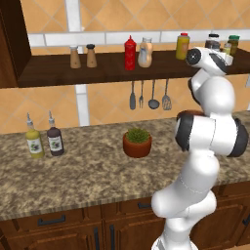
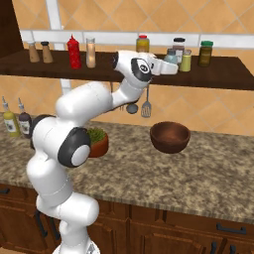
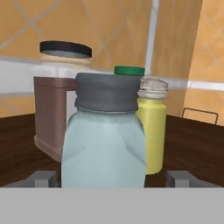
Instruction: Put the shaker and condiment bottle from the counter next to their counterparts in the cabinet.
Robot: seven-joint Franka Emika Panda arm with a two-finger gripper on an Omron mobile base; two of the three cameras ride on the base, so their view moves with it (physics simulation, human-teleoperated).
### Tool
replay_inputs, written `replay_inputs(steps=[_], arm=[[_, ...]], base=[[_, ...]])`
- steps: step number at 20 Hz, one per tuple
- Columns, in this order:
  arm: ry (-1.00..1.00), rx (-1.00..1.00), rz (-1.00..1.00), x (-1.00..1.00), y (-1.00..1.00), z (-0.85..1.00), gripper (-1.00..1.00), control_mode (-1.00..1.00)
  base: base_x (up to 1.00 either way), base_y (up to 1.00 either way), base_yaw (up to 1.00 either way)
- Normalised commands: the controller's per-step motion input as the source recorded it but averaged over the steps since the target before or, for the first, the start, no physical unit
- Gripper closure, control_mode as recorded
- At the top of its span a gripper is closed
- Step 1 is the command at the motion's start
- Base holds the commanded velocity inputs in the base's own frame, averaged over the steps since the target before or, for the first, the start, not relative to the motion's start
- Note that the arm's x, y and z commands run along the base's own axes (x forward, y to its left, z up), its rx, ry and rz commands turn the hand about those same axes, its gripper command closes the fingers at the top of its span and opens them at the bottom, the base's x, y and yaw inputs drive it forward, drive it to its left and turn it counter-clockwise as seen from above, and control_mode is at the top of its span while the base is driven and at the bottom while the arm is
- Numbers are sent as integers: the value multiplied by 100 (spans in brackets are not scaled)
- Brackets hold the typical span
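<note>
up at the right end of the cabinet (image 2: 124, 74) shelf, the end effector (image 2: 171, 68) has its fingers (image 3: 43, 178) spread either side of the shaker (image 3: 104, 140), which stands on the shelf among a brown-labelled jar (image 3: 54, 96) and a yellow jar (image 3: 153, 127). whether the pads touch the glass i cannot tell, since their tips are cut off low in the hand view. the shaker looks light, rigid, slick and breakable, so it is best held low on the straight glass body, under the grey cap. the condiment bottle (image 1: 145, 52) sits on the shelf beside a red squeeze bottle (image 1: 130, 52).
</note>
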Motion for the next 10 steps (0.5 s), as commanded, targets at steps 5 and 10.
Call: replay_inputs(steps=[5,10], arm=[[0,0,0,-49,54,56,-100,-100],[0,0,0,-75,46,58,-100,-100]], base=[[0,0,0],[0,0,0]])
